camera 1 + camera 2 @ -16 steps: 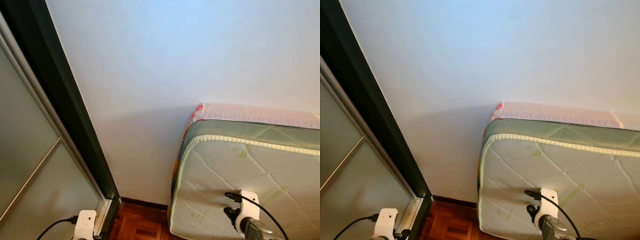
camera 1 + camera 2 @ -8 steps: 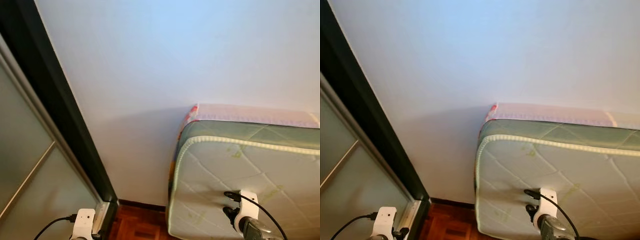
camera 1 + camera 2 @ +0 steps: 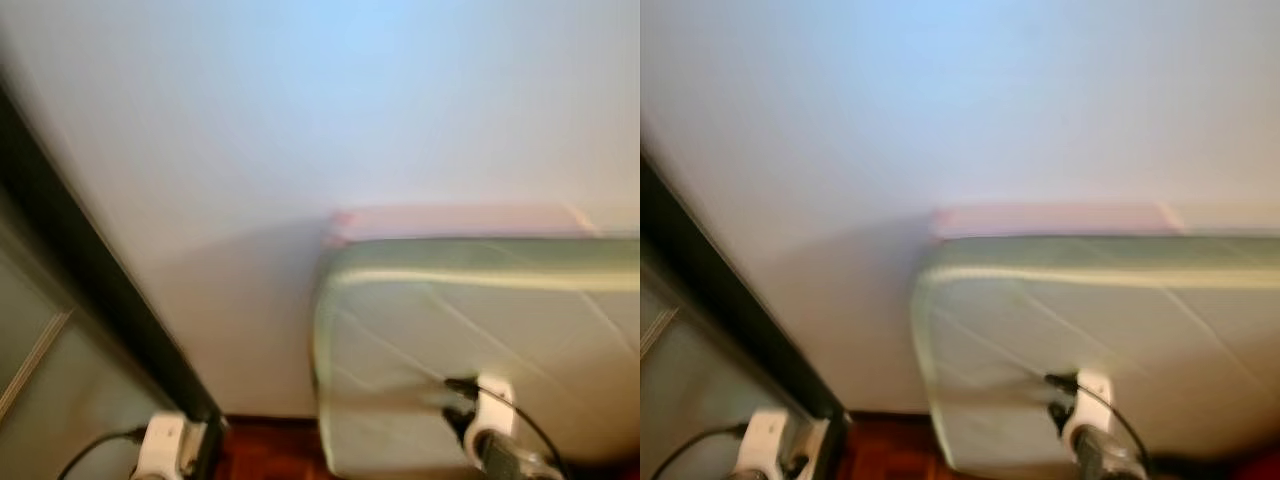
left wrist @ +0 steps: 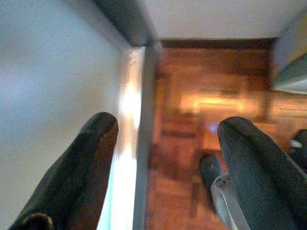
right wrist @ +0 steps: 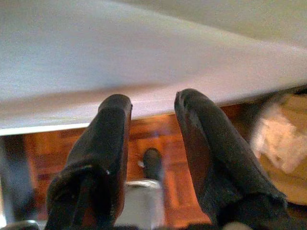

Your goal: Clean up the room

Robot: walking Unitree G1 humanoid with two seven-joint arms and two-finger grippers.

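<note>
Both arms hang low at the bottom of the blurred eye views, where the white left wrist mount (image 3: 165, 445) and right wrist mount (image 3: 490, 415) show. My left gripper (image 4: 168, 158) is open with nothing between its fingers, above the wooden floor (image 4: 211, 96) beside a sliding door's metal track (image 4: 132, 120). My right gripper (image 5: 153, 129) is open and empty, hanging by the lower edge of a pale green quilted mattress (image 3: 470, 340). A crumpled cream-coloured thing (image 5: 280, 139) lies in a bin beyond it.
The mattress leans on its side against a white wall (image 3: 300, 120). A frosted sliding door (image 3: 30, 400) with a dark frame (image 3: 110, 300) stands to the left. A narrow strip of wooden floor (image 3: 265, 450) lies between them.
The whole picture has slid left and gone blurred, so the camera has turned right. The mattress corner now sits nearer the middle. Both arms hang as before.
</note>
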